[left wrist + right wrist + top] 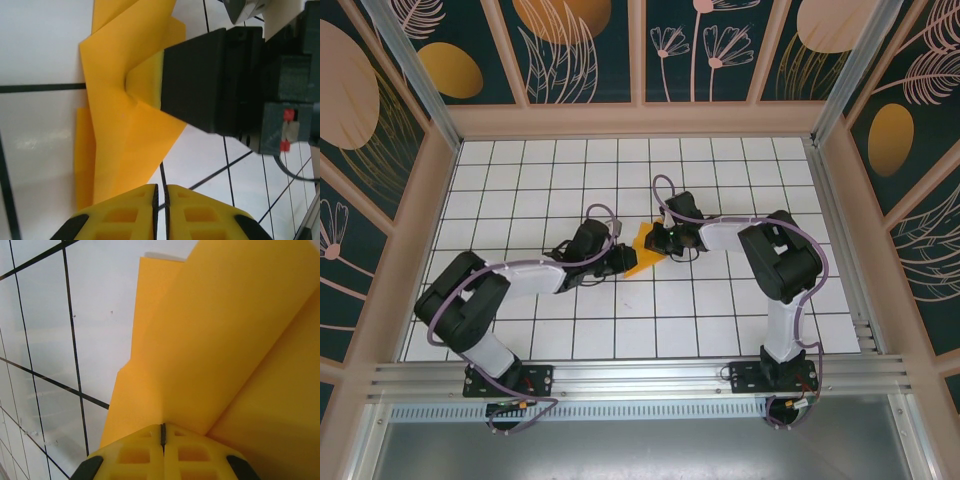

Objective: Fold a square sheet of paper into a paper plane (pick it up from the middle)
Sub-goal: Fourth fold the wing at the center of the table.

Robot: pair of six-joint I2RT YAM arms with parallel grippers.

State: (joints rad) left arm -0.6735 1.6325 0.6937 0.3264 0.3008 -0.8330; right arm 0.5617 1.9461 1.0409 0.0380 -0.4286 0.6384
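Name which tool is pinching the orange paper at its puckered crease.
The right tool: its shut fingers clamp the paper right at the pucker, while the left tool sits at the sheet's edge.

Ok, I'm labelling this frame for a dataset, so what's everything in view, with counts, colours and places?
table: one, white with black grid, under everything
paper: one, orange-yellow, creased, mid-table
walls: three, dark teal with orange ovals, around the table
rail: one, silver, near edge
left arm: one, black and white, near-left
right arm: one, black and white, near-right
left gripper: one, yellow-tipped, jaws together at the paper's edge
right gripper: one, yellow-tipped, jaws shut on the paper
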